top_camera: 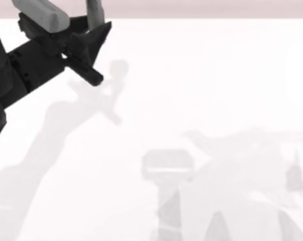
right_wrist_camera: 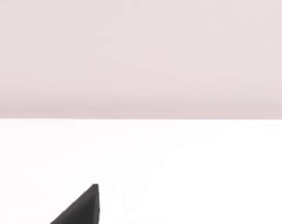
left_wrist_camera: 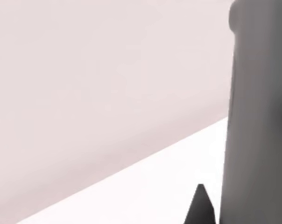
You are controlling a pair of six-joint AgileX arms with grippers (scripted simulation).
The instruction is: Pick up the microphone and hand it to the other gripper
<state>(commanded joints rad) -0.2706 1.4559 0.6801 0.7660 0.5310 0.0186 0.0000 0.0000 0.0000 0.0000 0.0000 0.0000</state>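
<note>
Top view shows the left gripper (top_camera: 94, 42) raised over the far left corner of the white desk (top_camera: 201, 90), its black blocky wrist reaching in from the left edge. Its broad triangular fingers (top_camera: 99, 37) are closed down narrowly on the microphone (top_camera: 95, 12), which stands between them: the slim grey handle rises past the fingers toward the far edge of the desk, and a dark bar of the gripper itself sticks out on the near side of the fingers, clear of the desk surface. A pale grey capsule-shaped part of the arm (top_camera: 43, 12) lies just beside the gripper, on its left. The gripper's shadow (top_camera: 111, 90), with the stick's rounded end, falls on the desk just to the right of and nearer than the gripper. In the left wrist view the microphone's grey handle (left_wrist_camera: 257, 116) fills one side of the picture very close to the camera, with one dark pointed fingertip (left_wrist_camera: 200, 210) just beside it and the desk behind. The right wrist view shows only one dark fingertip (right_wrist_camera: 82, 207) of the right gripper over bare desk; how far its fingers stand apart I cannot tell.
</note>
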